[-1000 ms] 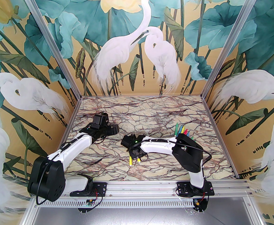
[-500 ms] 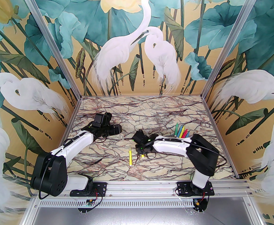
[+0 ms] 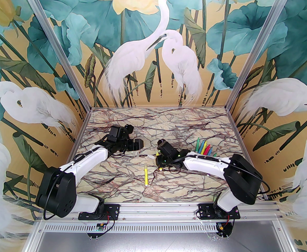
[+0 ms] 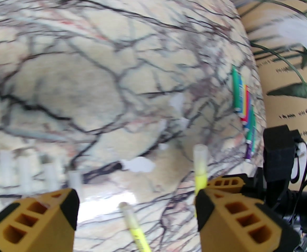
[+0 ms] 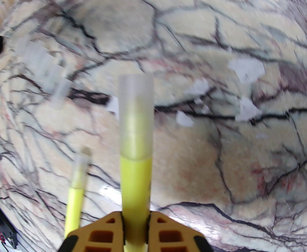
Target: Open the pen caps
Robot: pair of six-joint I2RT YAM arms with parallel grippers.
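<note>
The right gripper (image 5: 135, 220) has its ribbed orange fingers (image 5: 105, 234) pressed in on the smooth barrel of a yellow pen (image 5: 135, 182), which juts straight out past the fingertips. On the pen's far end sits its cap (image 5: 135, 114), a frosted, see-through cylinder with the pale tip dim inside it, seated on the barrel. From overhead, this gripper (image 3: 159, 161) hangs low over the middle of the marble-patterned table (image 3: 169, 125).

The left gripper (image 4: 136, 209) faces it from the other side with its blocky, honeycombed orange fingers (image 4: 42, 219) spread wide and nothing between them. The held pen's cap stands just beyond one fingertip.

A second yellow pen (image 3: 146, 176) lies flat on the table just beside the right gripper, wearing its own cloudy cap (image 5: 81, 164).

The other pens (image 3: 203, 147), slim sticks of green, yellow, blue and red, lie bunched together towards the far right of the table.

A row of pale tubes (image 4: 25, 167) sits near the left gripper, too blurred to tell more. A few flat white scraps (image 5: 245, 68) dot the veined surface.
</note>
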